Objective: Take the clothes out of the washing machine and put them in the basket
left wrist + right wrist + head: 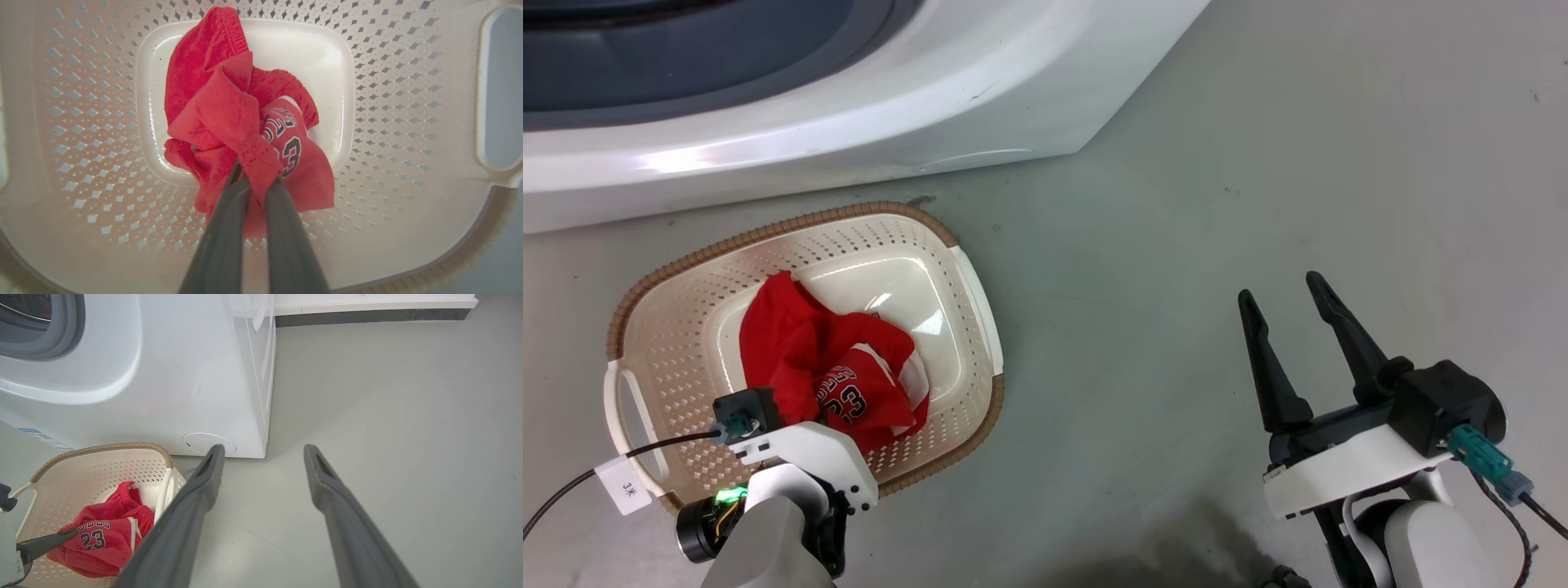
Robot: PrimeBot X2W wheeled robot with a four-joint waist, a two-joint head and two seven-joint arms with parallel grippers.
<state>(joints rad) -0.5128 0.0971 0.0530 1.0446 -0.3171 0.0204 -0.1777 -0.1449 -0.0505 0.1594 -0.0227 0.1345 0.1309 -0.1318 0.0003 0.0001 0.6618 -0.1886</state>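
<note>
- One heap of crumpled bright red soft-fabric clothes [833, 367] lies in the cream perforated plastic basket [849, 214] beside the white washing machine [849, 122]. The right gripper [1286, 294] is spread wide, well apart.
- Left wrist view: the left gripper [258, 173] pinches a fold from above.
- Right wrist view: the heap lies lower-left, so the left arm is nearer.

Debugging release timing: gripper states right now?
Left gripper: shut on the red clothes, down in the basket.
Right gripper: open, holding nothing.
</note>
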